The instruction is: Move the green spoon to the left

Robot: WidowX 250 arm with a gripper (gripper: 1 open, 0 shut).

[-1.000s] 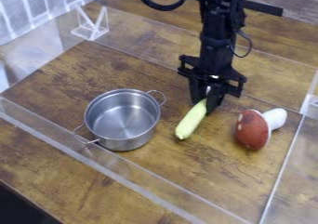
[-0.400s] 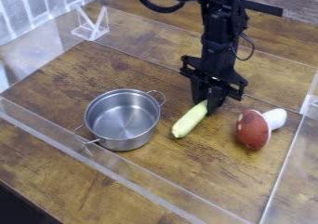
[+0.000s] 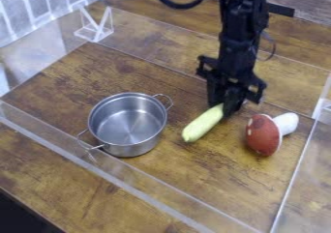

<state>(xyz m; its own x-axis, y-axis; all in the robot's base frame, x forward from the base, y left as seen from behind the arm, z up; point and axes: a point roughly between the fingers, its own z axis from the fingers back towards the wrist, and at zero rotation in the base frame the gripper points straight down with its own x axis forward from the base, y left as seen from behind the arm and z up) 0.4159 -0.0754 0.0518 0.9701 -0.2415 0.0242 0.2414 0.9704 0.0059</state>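
The green spoon (image 3: 203, 125) lies slantwise on the wooden table, its thick yellow-green handle pointing down-left toward the pot. Its upper right end sits between the fingers of my gripper (image 3: 229, 105), which points straight down and is shut on that end. The fingers hide the spoon's metal bowl. The held end looks slightly raised off the wood, while the handle's free tip is low, near the table.
A silver pot (image 3: 93, 117) with side handles stands empty left of the spoon. A red-brown and white mushroom toy (image 3: 265, 133) lies just right of the gripper. A clear acrylic rim (image 3: 155, 193) borders the work area. A white stand (image 3: 93, 24) is at back left.
My gripper has shifted a little to the right and up, rolling slightly, with the spoon's end in it. The spoon's handle now lies at a flatter slant.
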